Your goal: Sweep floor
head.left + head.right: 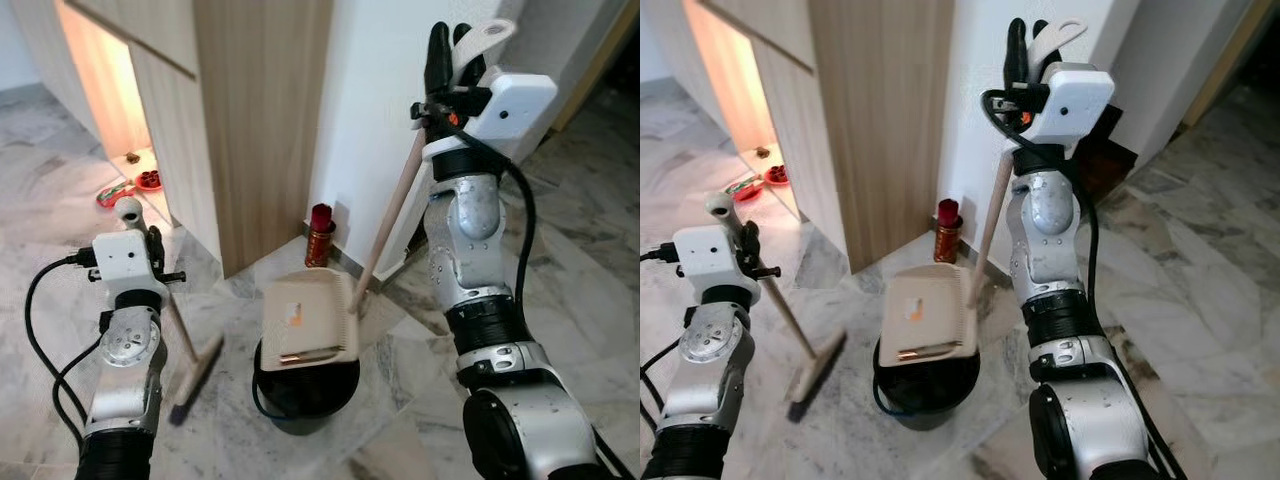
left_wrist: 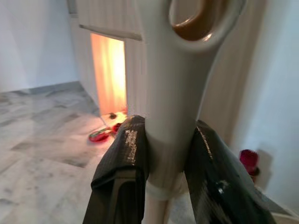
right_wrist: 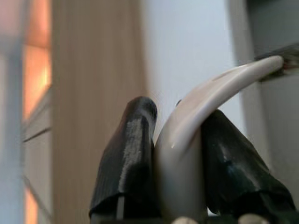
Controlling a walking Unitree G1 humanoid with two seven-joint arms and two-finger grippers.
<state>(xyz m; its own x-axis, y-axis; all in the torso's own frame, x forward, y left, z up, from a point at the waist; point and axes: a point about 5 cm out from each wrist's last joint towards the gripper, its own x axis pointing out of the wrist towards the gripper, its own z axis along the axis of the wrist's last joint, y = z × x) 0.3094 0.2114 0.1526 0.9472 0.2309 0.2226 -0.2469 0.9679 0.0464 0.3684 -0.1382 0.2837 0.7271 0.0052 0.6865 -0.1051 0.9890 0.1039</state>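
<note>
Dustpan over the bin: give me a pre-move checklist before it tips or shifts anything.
1. Right gripper hold on dustpan handle: fingers clamp its pale top end in the right wrist view. Ok.
2. Left gripper hold on broom: fingers clamp the pale grip. Ok.
3. Dustpan position: tray sits above the black bin. Ok.
4. Dustpan contents: a small orange speck on the tray; whether dirt remains, cannot tell.
5. Broom head: on the marble floor, left of the bin, apart from it. Ok.
6. Red bottle by the wall behind the bin: close to the handle's path. Not ok.
</note>
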